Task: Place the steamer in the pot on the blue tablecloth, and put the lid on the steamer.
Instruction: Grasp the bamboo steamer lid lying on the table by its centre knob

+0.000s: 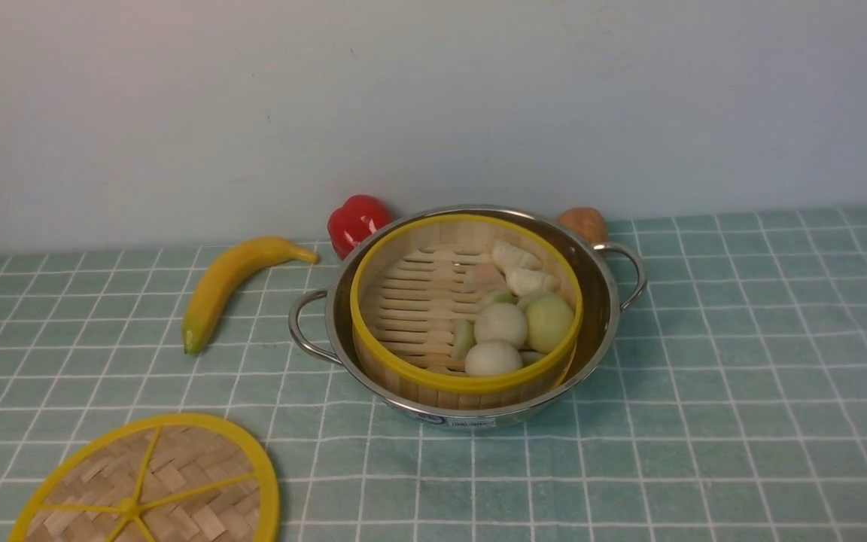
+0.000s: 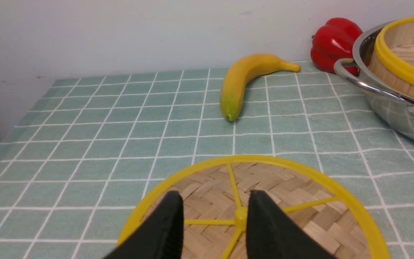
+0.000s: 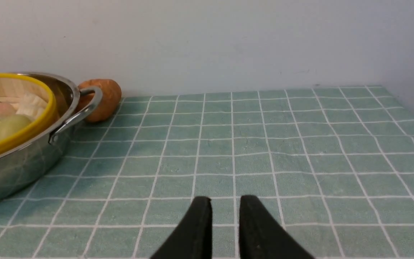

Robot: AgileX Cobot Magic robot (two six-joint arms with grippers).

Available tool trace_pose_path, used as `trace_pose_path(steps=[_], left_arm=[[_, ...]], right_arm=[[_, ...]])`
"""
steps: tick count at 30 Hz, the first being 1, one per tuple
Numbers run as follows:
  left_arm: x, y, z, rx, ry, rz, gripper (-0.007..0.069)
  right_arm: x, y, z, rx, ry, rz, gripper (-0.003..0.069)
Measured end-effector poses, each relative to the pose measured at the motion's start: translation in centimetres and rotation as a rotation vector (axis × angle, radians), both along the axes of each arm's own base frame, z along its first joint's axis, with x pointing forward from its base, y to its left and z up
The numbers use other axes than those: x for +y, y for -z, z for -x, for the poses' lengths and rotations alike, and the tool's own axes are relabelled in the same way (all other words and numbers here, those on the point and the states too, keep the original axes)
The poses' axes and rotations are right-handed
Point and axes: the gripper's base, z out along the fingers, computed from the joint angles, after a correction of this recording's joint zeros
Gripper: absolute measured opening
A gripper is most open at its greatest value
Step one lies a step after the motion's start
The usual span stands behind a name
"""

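The round bamboo steamer [image 1: 411,301] with yellow rims sits down inside the wide, shiny steel pot [image 1: 599,301] mid-table on the pale teal-blue checked tablecloth [image 1: 742,376], uncovered, with toy dumplings [image 1: 501,324] bunched at its right side. The flat woven-bamboo lid [image 1: 177,467] with yellow rim and spokes lies on the cloth at the near left, well apart from the pot, and the left gripper [image 2: 214,194] hangs short of it on the near side, black jaws moderately parted with the hub showing in the gap, clamping nothing! The right gripper [image 3: 225,199] hovers over the cloth to the pot's right, jaws a narrow slit apart and empty, while a yellow banana [image 1: 226,282], a red pepper [image 1: 358,218] and a brown potato-shaped piece [image 1: 582,223] sit along the back.
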Motion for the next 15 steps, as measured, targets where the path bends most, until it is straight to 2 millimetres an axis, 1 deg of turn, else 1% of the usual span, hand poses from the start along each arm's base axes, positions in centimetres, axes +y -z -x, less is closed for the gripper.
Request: trace_pose_path(steps=[15], left_arm=[[0.00, 0.00, 0.00, 0.000, 0.000, 0.000, 0.0243]], right_arm=[[0.28, 0.06, 0.01, 0.008, -0.044, 0.064, 0.0171]])
